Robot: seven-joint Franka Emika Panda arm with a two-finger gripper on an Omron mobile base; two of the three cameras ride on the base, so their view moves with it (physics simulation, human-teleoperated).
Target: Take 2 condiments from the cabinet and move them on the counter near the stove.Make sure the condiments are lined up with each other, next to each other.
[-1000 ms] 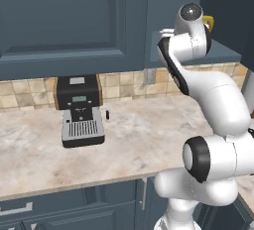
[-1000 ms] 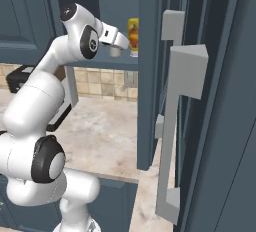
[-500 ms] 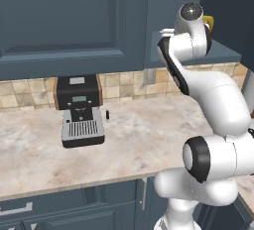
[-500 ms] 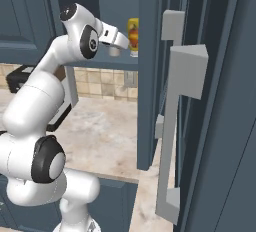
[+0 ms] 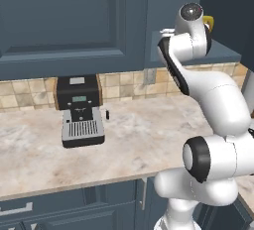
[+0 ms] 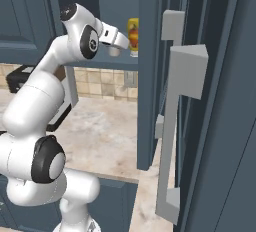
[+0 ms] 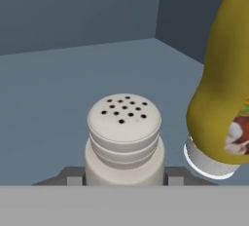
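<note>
Inside the open wall cabinet [image 6: 150, 76], on its slate-blue shelf [image 7: 58, 88], the tool [image 7: 124, 174] sits around the base of the pale shaker [image 7: 124, 140], its two dark tips showing just either side of the body and seemingly pressed against it, so it looks closed on the shaker. The shaker stands upright with its dotted cap facing the hand camera. Just beside it stands the yellow bottle [image 7: 223, 98] with its red-orange label, close but apparently not touching. From the right base view the arm reaches up to the shelf, with the bottle [image 6: 133, 35] visible past the hand.

The step in hand appears to be the pickup of the first condiment, with neither one yet on the worktop [image 5: 149, 135]. The next move likely calls for a small lift to free the shaker from the shelf, then a straight pull back out of the cabinet without nudging the bottle, before carrying it down to the worktop by the stove
</note>
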